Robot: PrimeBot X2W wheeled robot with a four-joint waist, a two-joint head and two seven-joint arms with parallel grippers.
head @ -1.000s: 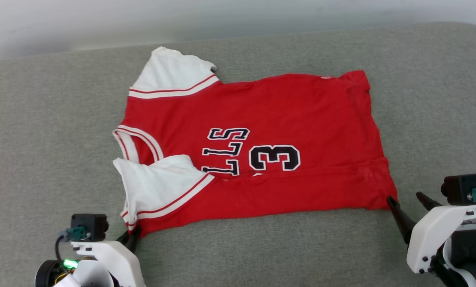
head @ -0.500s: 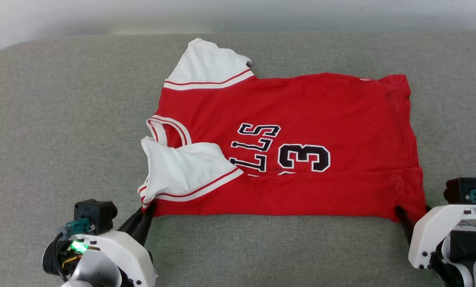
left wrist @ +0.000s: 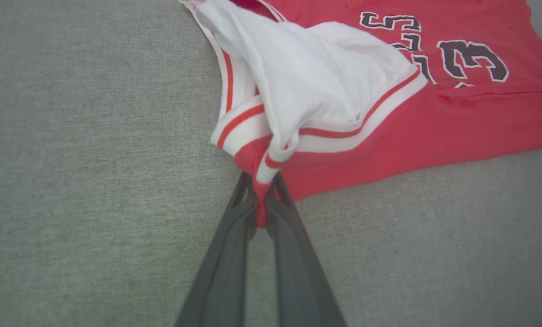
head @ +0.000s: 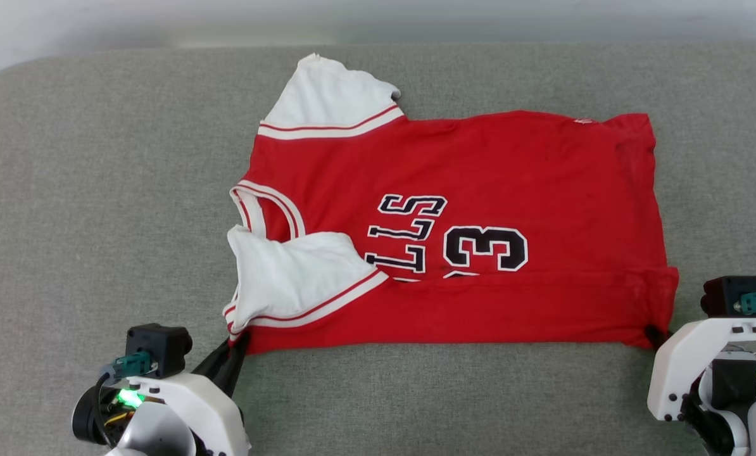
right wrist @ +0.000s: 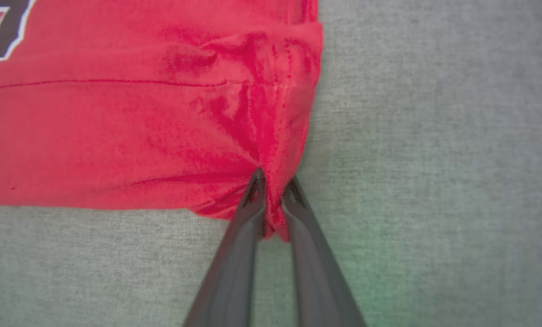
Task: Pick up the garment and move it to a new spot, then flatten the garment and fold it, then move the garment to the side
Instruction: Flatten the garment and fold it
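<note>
**Both near corners gripped**

The shirt (head: 479, 164) lies flat at mid-cushion (head: 99, 190), collar toward 9 o'clock, hem toward 3 o'clock. The right fingers (head: 653, 332), spread beside the hem one second ago, are now closed on the 5 o'clock corner. The left fingers (head: 232, 351) pinch the striped trim at 7 o'clock. The near edge appears ready for lifting toward 12 o'clock. The folded-over sleeve (head: 296, 278) is bunched and may shift.

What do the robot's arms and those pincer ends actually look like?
Each arm ends in a white shell carrying a small black box with a teal connector and a green light. The left tool and right tool each have two long, dark grey, tapering fingers. Thin black cables loop beside the left shell.
</note>
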